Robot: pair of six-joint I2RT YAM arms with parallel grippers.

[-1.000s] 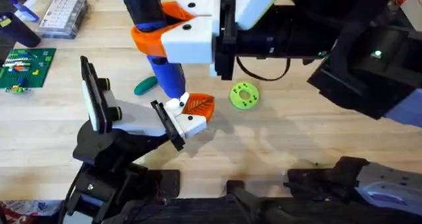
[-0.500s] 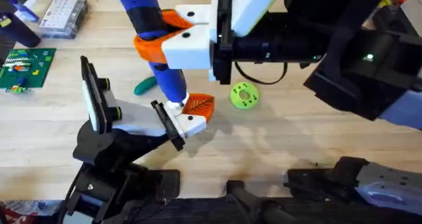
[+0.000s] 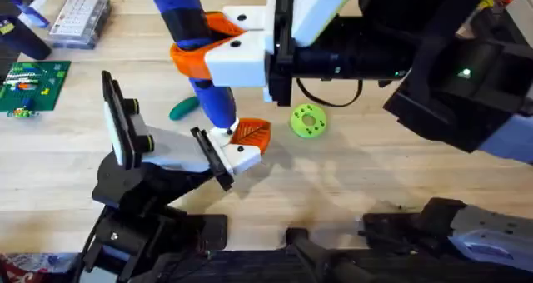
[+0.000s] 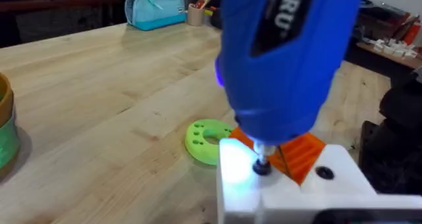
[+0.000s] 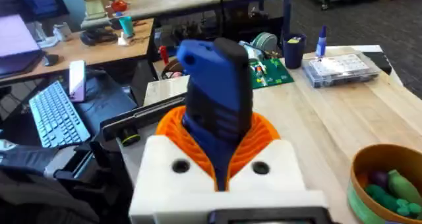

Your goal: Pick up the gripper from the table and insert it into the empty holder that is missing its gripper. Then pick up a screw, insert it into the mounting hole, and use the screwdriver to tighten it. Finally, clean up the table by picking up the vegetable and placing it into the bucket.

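Note:
My right gripper, white with orange pads, is shut on the blue screwdriver, which stands nearly upright. Its metal tip rests on a dark screw on top of the white holder. The orange ribbed gripper sits in that holder. My left gripper holds the holder well above the table. The dark-green vegetable lies on the wood just left of the screwdriver. The tan bucket with a green band holds toy vegetables; its edge also shows in the left wrist view.
A lime-green disc with holes lies right of the holder. At the table's back left are a green circuit board and a clear parts box. A teal pouch sits at the far table edge.
The right gripper and screwdriver shifted slightly down, the tip staying on the holder. The left arm and holder stayed put.

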